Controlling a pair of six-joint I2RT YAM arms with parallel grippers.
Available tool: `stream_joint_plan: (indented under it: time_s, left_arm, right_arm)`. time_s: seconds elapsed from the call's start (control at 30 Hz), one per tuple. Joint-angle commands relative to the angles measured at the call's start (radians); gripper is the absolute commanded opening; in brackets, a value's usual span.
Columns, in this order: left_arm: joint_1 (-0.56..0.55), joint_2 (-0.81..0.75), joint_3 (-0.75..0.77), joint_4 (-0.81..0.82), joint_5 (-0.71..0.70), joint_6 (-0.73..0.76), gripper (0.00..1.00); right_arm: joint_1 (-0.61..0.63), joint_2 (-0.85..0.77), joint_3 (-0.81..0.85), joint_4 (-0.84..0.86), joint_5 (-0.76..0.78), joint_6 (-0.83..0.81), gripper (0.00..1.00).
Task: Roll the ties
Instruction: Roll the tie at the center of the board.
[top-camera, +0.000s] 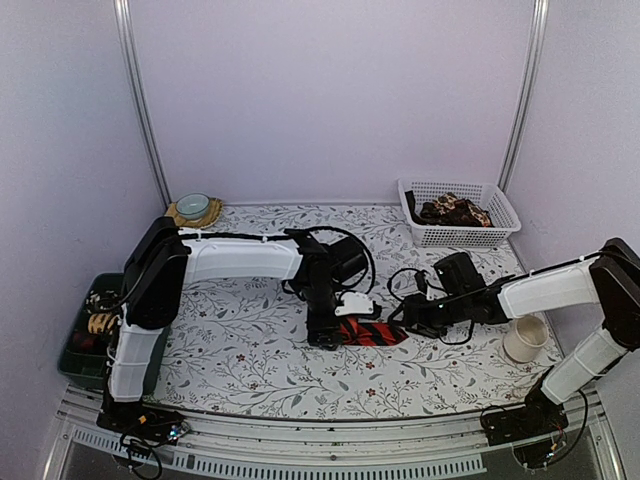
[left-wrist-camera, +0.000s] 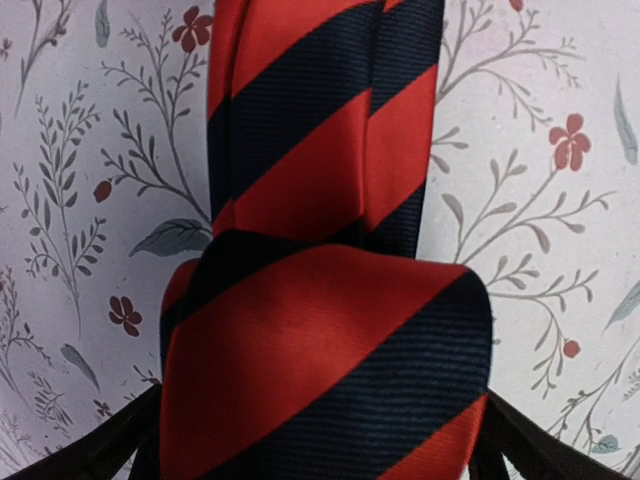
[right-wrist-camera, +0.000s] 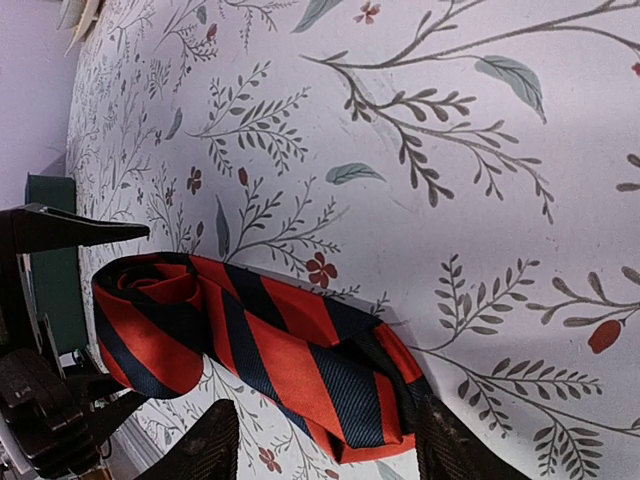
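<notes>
A red tie with black diagonal stripes (top-camera: 375, 332) lies mid-table, one end rolled into a small coil (left-wrist-camera: 320, 370), the rest running flat (right-wrist-camera: 300, 350) toward the right arm. My left gripper (top-camera: 328, 338) is open, and its fingers (left-wrist-camera: 100, 455) flank the coil on both sides. From the right wrist view that coil (right-wrist-camera: 150, 300) sits between the left arm's fingers (right-wrist-camera: 90, 228) with small gaps. My right gripper (right-wrist-camera: 325, 450) is open and straddles the tie's folded far end; its fingers (right-wrist-camera: 200, 445) do not clamp the fabric. More ties (top-camera: 455, 210) fill a basket.
The white basket (top-camera: 500, 215) stands at the back right. A white cup (top-camera: 525, 340) sits by the right arm. A pale bowl (top-camera: 193, 206) rests at the back left. A dark green bin (top-camera: 75, 350) with more rolled fabric stands on the table's left side.
</notes>
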Motion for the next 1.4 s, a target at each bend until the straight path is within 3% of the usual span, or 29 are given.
stream_joint_plan:
  time_s: [0.0,0.2,0.43,0.7,0.77,0.9,1.0,1.37]
  left_arm:
    - [-0.013,-0.047,0.034,-0.005,0.043,0.003,1.0]
    - [-0.009,-0.151,0.008,0.015,0.104,-0.053,1.0]
    - [0.034,-0.343,-0.16,0.117,0.206,-0.213,1.0]
    - [0.255,-0.528,-0.486,0.422,0.323,-0.506,0.98]
    - [0.295,-0.553,-0.561,0.512,0.356,-0.579,0.93]
    - [0.366,-0.553,-0.679,0.685,0.421,-0.738,0.61]
    - [0.377,-0.515,-0.712,0.745,0.443,-0.797,0.49]
    - [0.375,-0.43,-0.774,0.912,0.487,-0.924,0.34]
  right_arm:
    - [0.004,-0.085,0.038,-0.04,0.003,-0.016,0.6]
    - [0.019,-0.079,0.08,-0.033,-0.046,-0.019,0.58]
    - [0.076,-0.004,0.16,0.023,-0.091,0.0,0.53]
    - [0.151,0.123,0.302,0.058,-0.146,0.012,0.47]
    - [0.163,0.161,0.336,0.059,-0.17,0.013,0.46]
    - [0.189,0.218,0.392,0.052,-0.197,0.018,0.43]
    - [0.212,0.257,0.437,0.023,-0.227,0.01,0.43]
    - [0.231,0.336,0.471,-0.024,-0.254,-0.012,0.43]
